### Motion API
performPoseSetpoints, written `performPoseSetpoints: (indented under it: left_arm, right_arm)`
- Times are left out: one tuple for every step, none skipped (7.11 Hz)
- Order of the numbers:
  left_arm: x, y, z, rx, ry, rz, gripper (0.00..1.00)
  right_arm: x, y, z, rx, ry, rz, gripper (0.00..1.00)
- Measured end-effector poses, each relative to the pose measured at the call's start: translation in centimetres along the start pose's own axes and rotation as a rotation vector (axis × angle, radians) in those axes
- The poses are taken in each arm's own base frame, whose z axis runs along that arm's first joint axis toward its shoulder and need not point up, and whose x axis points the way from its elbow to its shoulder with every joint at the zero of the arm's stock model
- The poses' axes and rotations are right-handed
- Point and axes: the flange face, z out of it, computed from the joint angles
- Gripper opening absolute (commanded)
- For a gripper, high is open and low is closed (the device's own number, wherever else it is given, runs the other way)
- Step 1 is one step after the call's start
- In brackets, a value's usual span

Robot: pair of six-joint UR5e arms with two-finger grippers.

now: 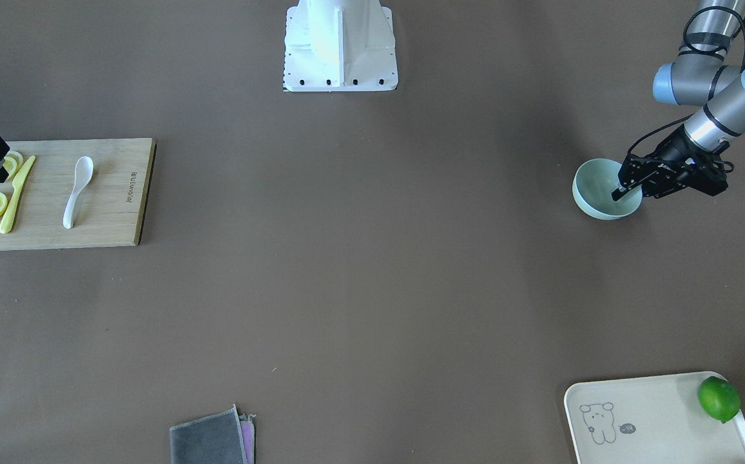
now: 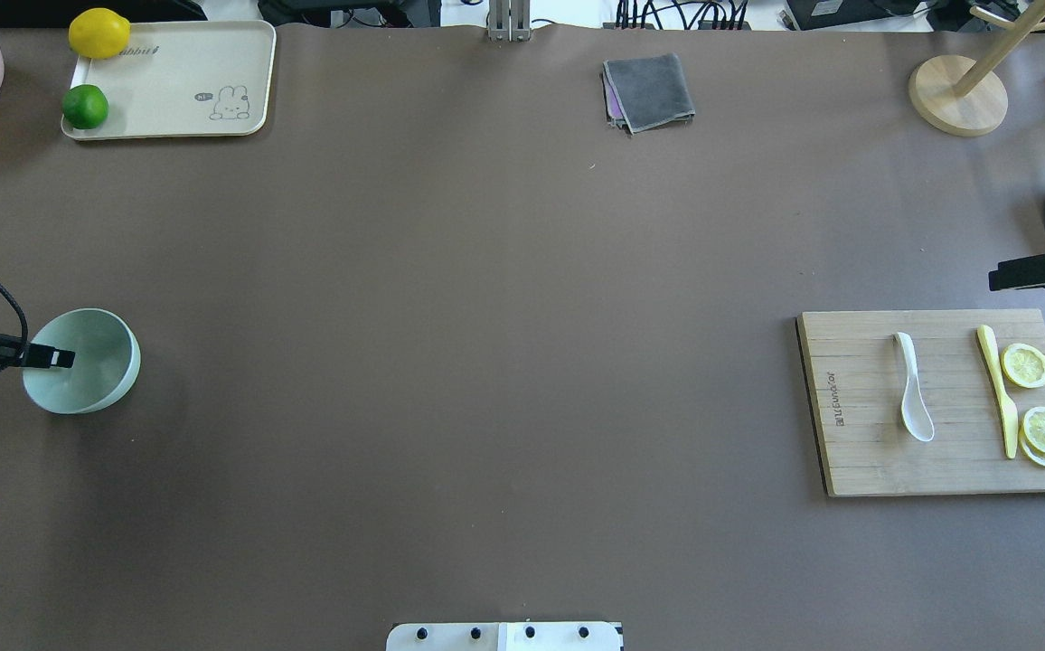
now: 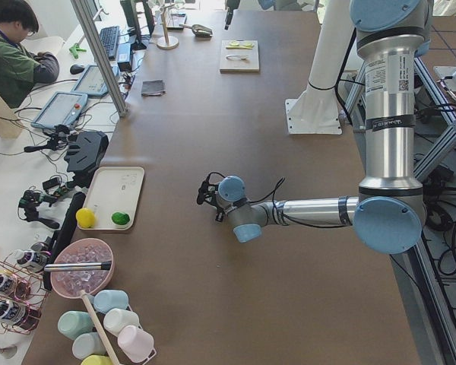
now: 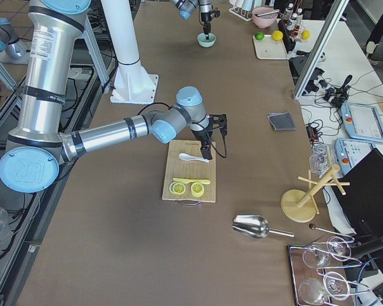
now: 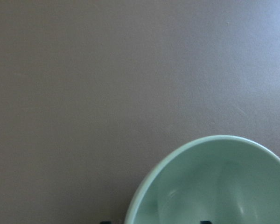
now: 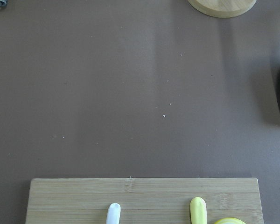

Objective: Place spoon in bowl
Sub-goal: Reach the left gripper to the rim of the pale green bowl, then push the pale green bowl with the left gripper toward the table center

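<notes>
- Spoon: it lies untouched on a wooden cutting board by the right edge of the table. Its handle points to the far edge and its scoop to the near edge.
- A yellow knife lies beside it on the same board, apart from it, with lemon slices further out toward the right edge.
- Right gripper: it hangs in the air about the far side of the board, closer to the knife and lemon than to the spoon. It holds nothing. Whether its jaws are released or clenched cannot be told, since no view shows them plainly.
- Bowl: it sits by the left edge of the table, well apart from the spoon, with nothing inside it.
- Left gripper: one finger reaches over the rim into the bowl. The jaws straddle the rim and are closing, but do not clamp it yet.
- Step in hand: by all appearances the pick-up has not begun. The right arm is still, while the left gripper closes on the bowl's rim.
- Next move, as a judgement: the left jaws should grip the bowl's rim and bring the bowl inward, while the right arm waits. The long span between board and bowl suggests that one of them must be brought inward.
</notes>
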Motion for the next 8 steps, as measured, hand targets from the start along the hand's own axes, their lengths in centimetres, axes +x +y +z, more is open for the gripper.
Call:
performPoseSetpoints:
  left_arm:
    - [0.7, -0.4, -0.1, 0.005, 0.012, 0.006, 0.0]
    - [2.1, -1.3, -0.4, 0.011, 0.033, 0.015, 0.0]
    - [4.0, -2.5, -0.5, 0.017, 0.062, 0.016, 0.0]
    - [6.5, -4.5, -0.5, 0.028, 0.099, -0.008, 0.0]
    - [9.2, -6.6, -0.3, 0.042, 0.136, -0.037, 0.0]
    - [12.5, -8.6, 0.2, 0.049, 0.171, -0.061, 0.0]
    - [16.3, -10.6, 1.1, 0.05, 0.196, -0.084, 0.0]
    - [21.2, -12.2, 2.6, 0.056, 0.206, -0.111, 0.0]
  right_arm:
    - [0.0, 0.0, 0.0, 0.0, 0.0, 0.0, 1.0]
    - [0.0, 0.0, 0.0, 0.0, 0.0, 0.0, 1.0]
    - [0.0, 0.0, 0.0, 0.0, 0.0, 0.0, 1.0]
    - [0.0, 0.0, 0.0, 0.0, 0.0, 0.0, 1.0]
    - [0.0, 0.0, 0.0, 0.0, 0.0, 0.0, 1.0]
    - [0.0, 0.0, 0.0, 0.0, 0.0, 0.0, 1.0]
    - [0.0, 0.0, 0.0, 0.001, -0.001, 0.0, 1.0]
    - [0.0, 0.0, 0.0, 0.003, -0.003, -0.001, 1.0]
